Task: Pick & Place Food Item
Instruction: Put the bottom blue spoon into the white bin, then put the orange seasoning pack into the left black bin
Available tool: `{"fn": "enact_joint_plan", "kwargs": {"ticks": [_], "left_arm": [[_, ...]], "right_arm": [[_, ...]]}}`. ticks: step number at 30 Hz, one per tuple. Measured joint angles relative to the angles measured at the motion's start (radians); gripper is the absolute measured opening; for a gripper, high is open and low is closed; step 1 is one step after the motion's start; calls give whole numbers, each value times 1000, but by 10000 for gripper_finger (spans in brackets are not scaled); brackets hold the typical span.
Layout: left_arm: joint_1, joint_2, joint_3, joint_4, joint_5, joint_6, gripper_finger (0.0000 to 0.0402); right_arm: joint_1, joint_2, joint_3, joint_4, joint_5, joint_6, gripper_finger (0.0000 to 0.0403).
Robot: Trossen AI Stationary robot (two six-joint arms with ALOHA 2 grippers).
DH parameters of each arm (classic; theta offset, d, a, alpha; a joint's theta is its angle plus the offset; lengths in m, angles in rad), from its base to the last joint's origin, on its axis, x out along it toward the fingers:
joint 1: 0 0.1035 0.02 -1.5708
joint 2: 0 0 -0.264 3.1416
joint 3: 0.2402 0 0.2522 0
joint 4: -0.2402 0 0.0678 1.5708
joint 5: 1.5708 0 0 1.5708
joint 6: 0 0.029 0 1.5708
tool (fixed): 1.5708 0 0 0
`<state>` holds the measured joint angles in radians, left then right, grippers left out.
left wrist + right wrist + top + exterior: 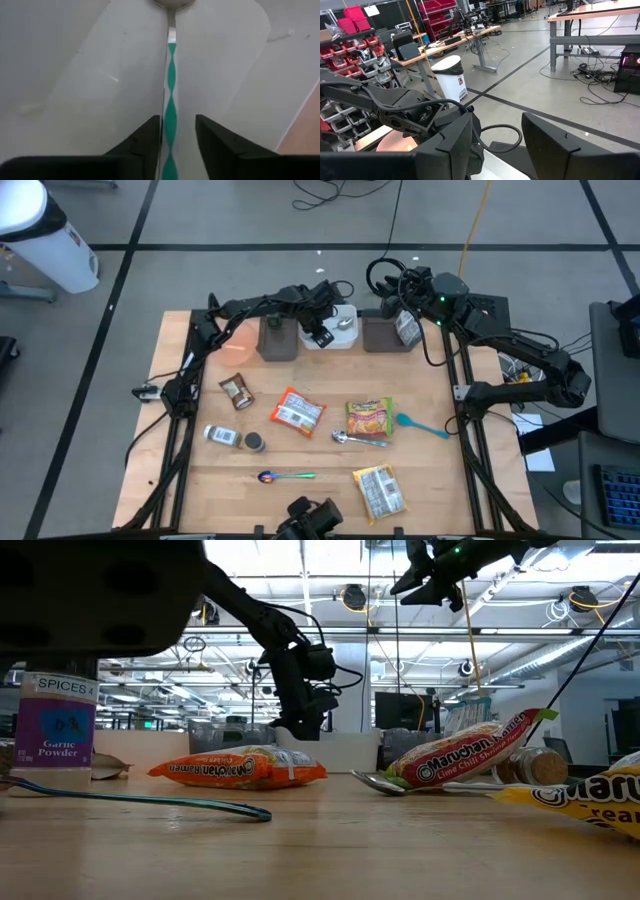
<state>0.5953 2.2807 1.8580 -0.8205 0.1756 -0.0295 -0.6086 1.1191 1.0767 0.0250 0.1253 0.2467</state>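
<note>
While the left gripper (322,332) is being hovered over the smooth white bin (340,340) at the table's (300,500) far edge, its fingers are parted, nothing clamped. A metal spoon (171,90) with a wavy green handle is lying between them inside the bin. The right gripper (408,308) is being held half open, empty, above the dark bin (385,335).

Robotics lab in an open industrial hall.
Concrete floor (240,210) marked with dark tape lines, loose cables (600,80), wooden workbenches (445,42), red parts bins (437,12), a white waste bin (450,77), and exposed ceiling beams with lights (350,595).
</note>
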Motion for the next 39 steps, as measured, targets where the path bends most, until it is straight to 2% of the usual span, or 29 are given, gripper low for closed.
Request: {"fn": "enact_joint_plan", "kwargs": {"ticks": [4, 9, 18, 27, 34, 39], "left_arm": [[0, -14, 0, -9, 6, -17, 182], [0, -70, 0, 10, -1, -7, 203], [0, -189, 0, 95, -18, 4, 193], [-5, -354, 0, 299, -7, -103, 191], [-33, -461, 0, 456, 4, -108, 186], [-73, -485, 1, 607, 4, -85, 187]], "right_arm": [[0, 0, 0, 0, 0, -1, 164], [0, 0, 0, 0, 0, -1, 164], [0, 2, 0, 0, 2, -1, 164], [0, 2, 0, 0, 1, 2, 164], [0, 2, 0, 0, 2, 2, 164], [0, 2, 0, 5, 3, 2, 164]]}}
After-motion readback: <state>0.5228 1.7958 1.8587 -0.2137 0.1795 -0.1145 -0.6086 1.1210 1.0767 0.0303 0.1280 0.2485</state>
